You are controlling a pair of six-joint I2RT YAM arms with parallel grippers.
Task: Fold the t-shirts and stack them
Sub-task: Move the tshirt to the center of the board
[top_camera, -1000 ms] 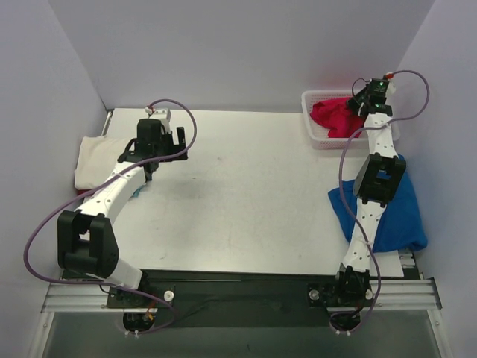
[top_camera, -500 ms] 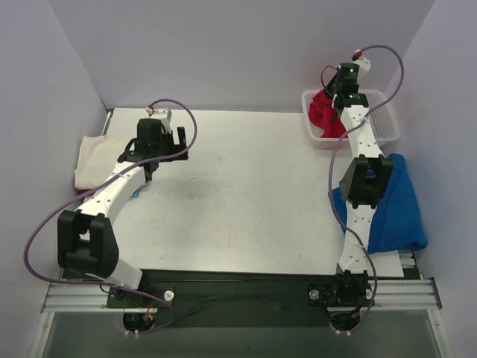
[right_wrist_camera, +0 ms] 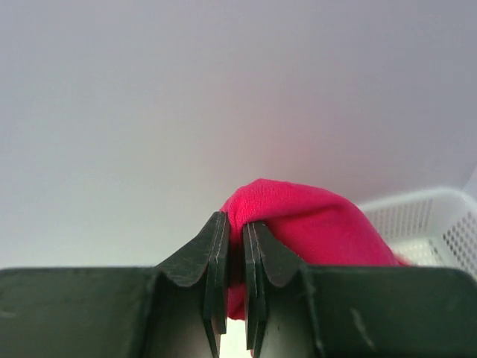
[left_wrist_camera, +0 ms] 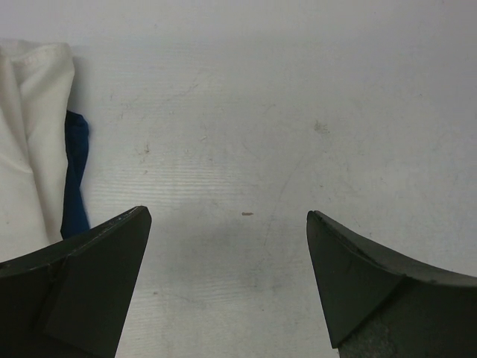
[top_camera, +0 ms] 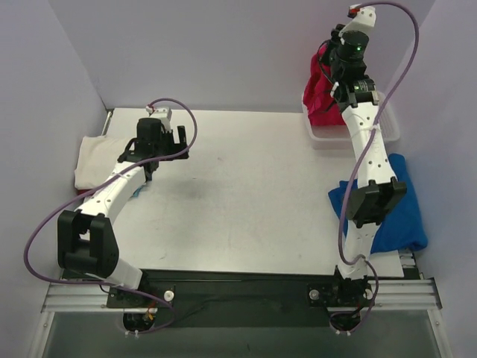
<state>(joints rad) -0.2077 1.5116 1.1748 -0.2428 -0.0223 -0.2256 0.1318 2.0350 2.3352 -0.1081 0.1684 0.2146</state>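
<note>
right gripper (right_wrist_camera: 232, 224) clamped on red shirt (top_camera: 319, 93), which hangs over basket (top_camera: 389, 130) | left gripper (left_wrist_camera: 227, 215) wide apart above worktop (top_camera: 246, 194) | cream shirt (top_camera: 93, 160) far left | blue shirt (top_camera: 402, 212) far right

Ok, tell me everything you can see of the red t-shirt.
The red t-shirt is soft, plain crimson cloth, bunched up and unfolded. The right hand is shut on a fold of it, and that fold bulges out above the grip in the wrist view. From there it hangs as a crumpled column at the far right of the scene, with its lower end reaching down into the white lattice basket. No sleeves, collar or print can be made out.
</note>
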